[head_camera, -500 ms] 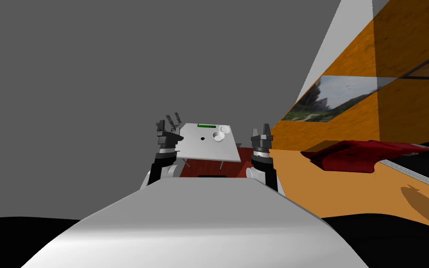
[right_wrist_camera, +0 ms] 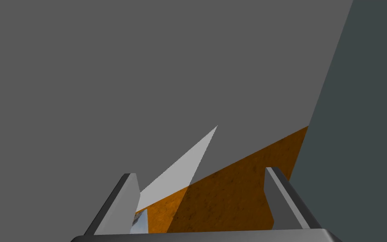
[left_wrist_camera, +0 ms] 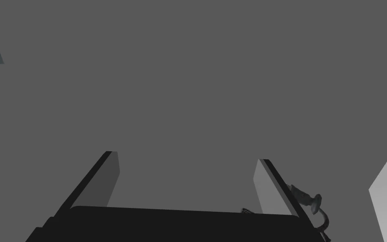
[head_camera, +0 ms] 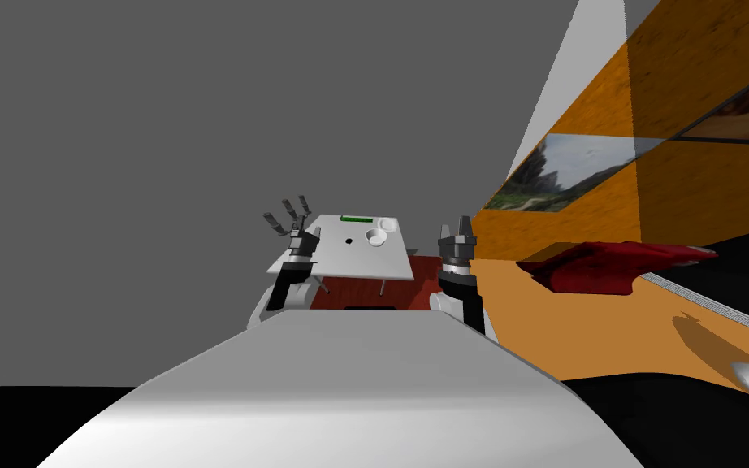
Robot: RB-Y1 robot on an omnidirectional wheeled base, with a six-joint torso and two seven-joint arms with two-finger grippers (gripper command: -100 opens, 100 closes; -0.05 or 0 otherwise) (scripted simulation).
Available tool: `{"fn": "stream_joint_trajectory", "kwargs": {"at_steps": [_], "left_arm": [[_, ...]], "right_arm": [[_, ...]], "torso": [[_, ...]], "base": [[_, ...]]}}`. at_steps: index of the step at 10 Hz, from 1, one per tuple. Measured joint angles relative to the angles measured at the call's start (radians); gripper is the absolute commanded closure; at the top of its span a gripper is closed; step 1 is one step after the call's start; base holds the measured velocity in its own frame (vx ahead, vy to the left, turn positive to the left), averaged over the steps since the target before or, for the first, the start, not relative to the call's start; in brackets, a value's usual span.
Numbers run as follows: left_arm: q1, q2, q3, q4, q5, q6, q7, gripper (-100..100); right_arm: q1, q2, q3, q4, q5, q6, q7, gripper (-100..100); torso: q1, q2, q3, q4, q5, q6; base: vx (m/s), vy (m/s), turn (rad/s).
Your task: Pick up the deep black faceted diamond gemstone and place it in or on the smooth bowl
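1. The left pincer [head_camera: 305, 234] is released. Its two blades stand well apart with nothing between them, and it hangs at the left edge of the worktop [head_camera: 340, 262].
2. The right pincer [head_camera: 456, 227] is also released and empty, raised just off the worktop's right edge.
3. The black gemstone [head_camera: 348, 240] lies alone near the middle of the white worktop, ahead and to the right of the left pincer, with nothing touching it.
4. A white bowl [head_camera: 376, 237] sits just beside the gemstone on its right. A second white dish [head_camera: 388, 222] and a green object [head_camera: 354, 218] lie near the far edge. I take the nearer bowl as the target, but I cannot tell which one is smooth.
5. The step in hand looks like the reach.
   - The left arm is closer to the gemstone.
   - It should tip its wrist down toward the worktop and centre the blades astride the gemstone.
   - It should then descend low and close gently, because the facets may slip out.
6. No brand, label or writing can be read.
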Motion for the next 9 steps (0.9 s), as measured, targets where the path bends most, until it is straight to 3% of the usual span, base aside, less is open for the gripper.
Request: {"fn": "stream_joint_trajectory", "kwargs": {"at_steps": [5, 9], "left_arm": [[-0.086, 0.075, 0.03, 0.108, -0.007, 0.076, 0.048, -100], [-0.135, 0.114, 0.049, 0.198, -0.009, 0.105, 0.078, -100]], "right_arm": [[0.0, 0.0, 0.0, 0.0, 0.0, 0.0, 0.0, 0], [0.0, 0.0, 0.0, 0.0, 0.0, 0.0, 0.0, 0]], "torso": [[0.002, -0.002, -0.001, 0.0, 0.0, 0.0], [0.004, -0.001, -0.001, 0.0, 0.001, 0.0]], "base": [[-0.02, -0.069, -0.024], [-0.022, -0.061, -0.024]]}}
